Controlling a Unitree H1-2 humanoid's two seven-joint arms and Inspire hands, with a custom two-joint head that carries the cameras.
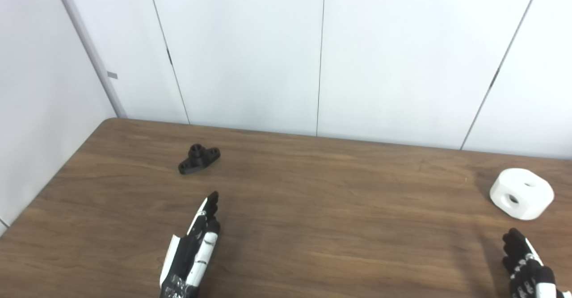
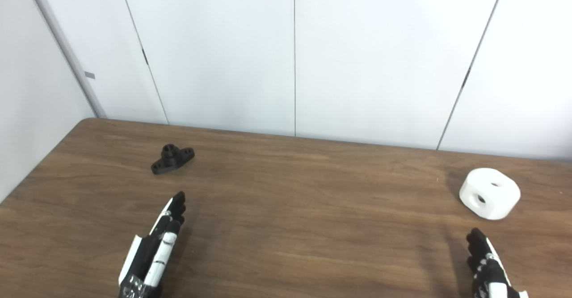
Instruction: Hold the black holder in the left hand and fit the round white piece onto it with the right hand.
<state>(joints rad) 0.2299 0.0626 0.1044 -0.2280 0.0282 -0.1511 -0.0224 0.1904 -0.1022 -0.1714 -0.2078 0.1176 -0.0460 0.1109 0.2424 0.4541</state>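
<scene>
Left eye view shows me a brown wood-grain table (image 1: pixel 313 226) pushed against white wall panels (image 1: pixel 246 52) with thin vertical seams. A grey post (image 1: pixel 89 48) runs down the wall at the left to the table's far left corner.

I see the black holder (image 1: pixel 199 158) lying flat on the far left part of the table, its short round boss pointing up. The round white piece (image 1: pixel 521 193) sits near the right edge, well apart from the holder, with one hole on top and one in its side.

My left hand (image 1: pixel 193 253) is near the front edge, empty, fingers straight and pointing toward the holder without touching it. Bare table lies between them. My right hand (image 1: pixel 527 266) is at the bottom right corner, just in front of the white piece and apart from it. It holds nothing and its fingers are extended, though it is partly cut off by the frame.
</scene>
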